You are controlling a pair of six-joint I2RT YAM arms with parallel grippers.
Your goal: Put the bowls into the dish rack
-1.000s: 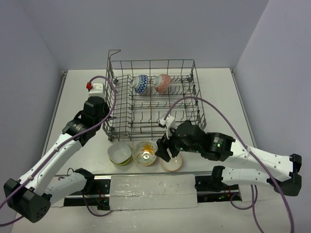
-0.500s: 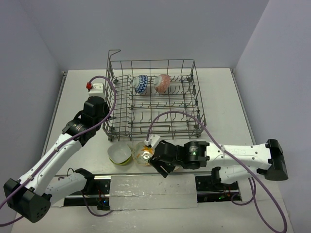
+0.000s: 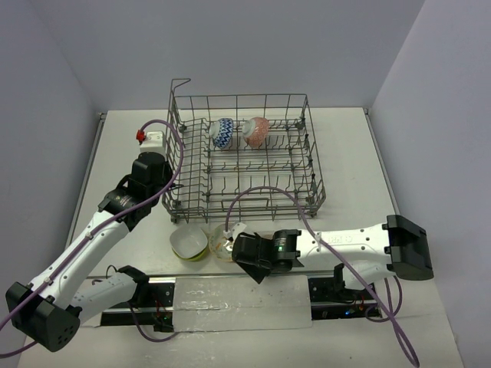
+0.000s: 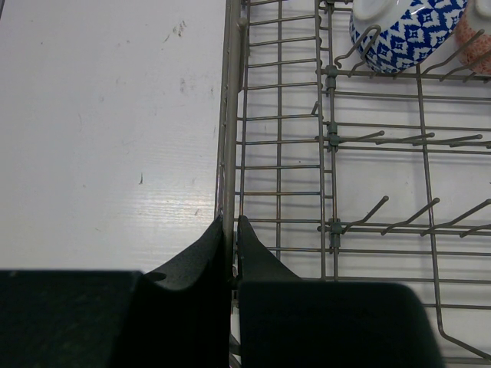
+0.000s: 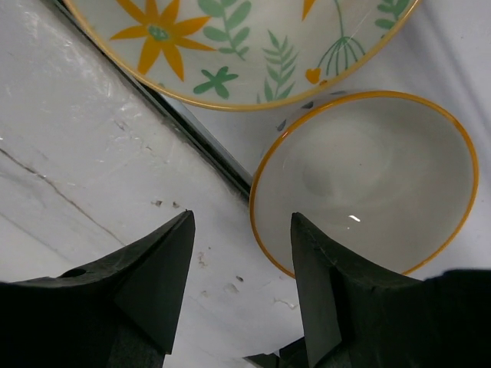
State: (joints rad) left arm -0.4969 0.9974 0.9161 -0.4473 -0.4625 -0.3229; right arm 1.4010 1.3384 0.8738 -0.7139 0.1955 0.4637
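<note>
The grey wire dish rack point(image 3: 307, 165) stands mid-table with a blue-white bowl point(image 3: 222, 132) and a red-orange bowl point(image 3: 256, 131) on its back tines. Both also show in the left wrist view, blue-white point(image 4: 406, 34) and red-orange point(image 4: 476, 38). My left gripper point(image 3: 165, 182) is shut on the rack's left rim wire point(image 4: 230, 115). A lime-green bowl point(image 3: 189, 244) and the yellow-floral bowl point(image 3: 221, 242) sit in front of the rack. My right gripper point(image 5: 242, 216) is open, its jaws straddling the near rim of a white orange-rimmed bowl point(image 5: 368, 184), beside the floral bowl point(image 5: 245, 46). The arm hides this bowl from above.
A small white connector with a red plug point(image 3: 149, 139) sits on my left arm's wrist. A black rail with a white taped strip point(image 3: 242, 295) runs along the front edge, close under my right gripper. Purple cables arc over the rack's front.
My right arm has swung left and down towards the front edge, so the gripper now sits low over the white bowl and covers it from above. The left arm has not moved.
</note>
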